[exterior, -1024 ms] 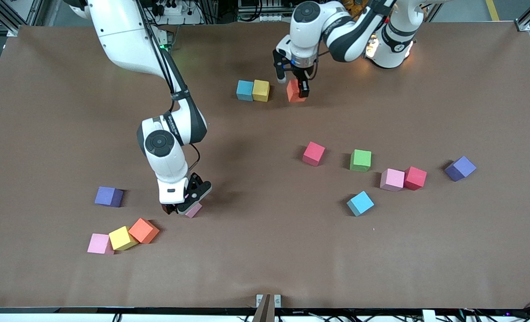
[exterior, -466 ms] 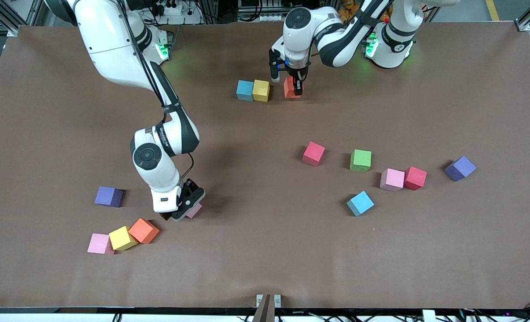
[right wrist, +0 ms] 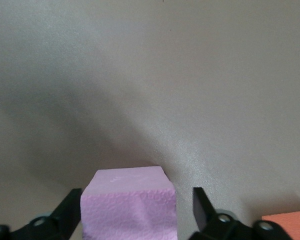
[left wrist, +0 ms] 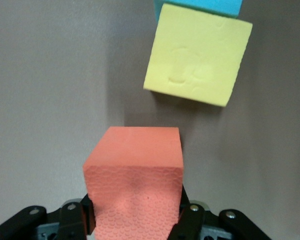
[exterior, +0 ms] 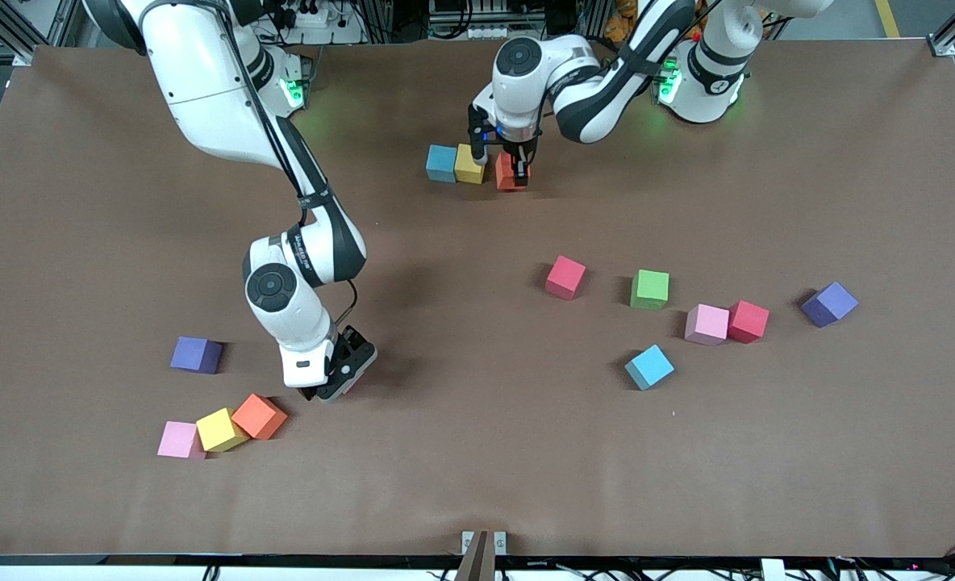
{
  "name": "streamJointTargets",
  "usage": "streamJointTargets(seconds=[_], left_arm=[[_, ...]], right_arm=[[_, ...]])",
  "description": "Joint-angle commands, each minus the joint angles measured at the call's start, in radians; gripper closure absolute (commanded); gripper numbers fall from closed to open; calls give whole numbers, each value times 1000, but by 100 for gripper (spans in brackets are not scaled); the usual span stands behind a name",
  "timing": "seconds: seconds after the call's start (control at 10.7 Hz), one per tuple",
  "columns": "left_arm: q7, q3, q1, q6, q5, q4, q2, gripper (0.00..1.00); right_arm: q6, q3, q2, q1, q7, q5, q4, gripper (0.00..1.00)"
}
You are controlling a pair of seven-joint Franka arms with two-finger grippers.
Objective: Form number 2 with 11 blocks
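My left gripper (exterior: 510, 168) is shut on an orange block (exterior: 506, 175), low over the table beside the yellow block (exterior: 469, 164) and blue block (exterior: 441, 163). The left wrist view shows a small gap between the orange block (left wrist: 135, 185) and the yellow one (left wrist: 197, 55). My right gripper (exterior: 337, 381) is down at the table near the right arm's end, open around a pink block (right wrist: 130, 205). One finger (right wrist: 72, 207) is at the block's side and the other stands clear of it. The gripper hides this block in the front view.
Loose blocks nearer the front camera: crimson (exterior: 565, 277), green (exterior: 649, 289), pink (exterior: 706, 323), red (exterior: 748, 320), purple (exterior: 828, 303), blue (exterior: 649, 366). Close to the right gripper lie a purple block (exterior: 196, 354) and a pink (exterior: 177, 440), yellow (exterior: 221, 429), orange (exterior: 259, 415) cluster.
The left gripper carried the orange block sideways up to the yellow block. The right gripper sank over the pink block until it hid it, and its jaws began narrowing.
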Motion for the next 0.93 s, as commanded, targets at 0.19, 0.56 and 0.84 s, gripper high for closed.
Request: streamJointTargets(seconds=[0.19, 0.56, 0.84], left_arm=[[-5, 21, -65, -116, 75, 87, 60, 98], [-19, 24, -89, -135, 101, 107, 88, 99], [-29, 25, -104, -135, 101, 121, 105, 99]], right_arm=[[-55, 15, 17, -4, -20, 20, 62, 67], [-214, 15, 7, 1, 40, 58, 155, 75], [-272, 15, -12, 24, 188, 141, 153, 75]])
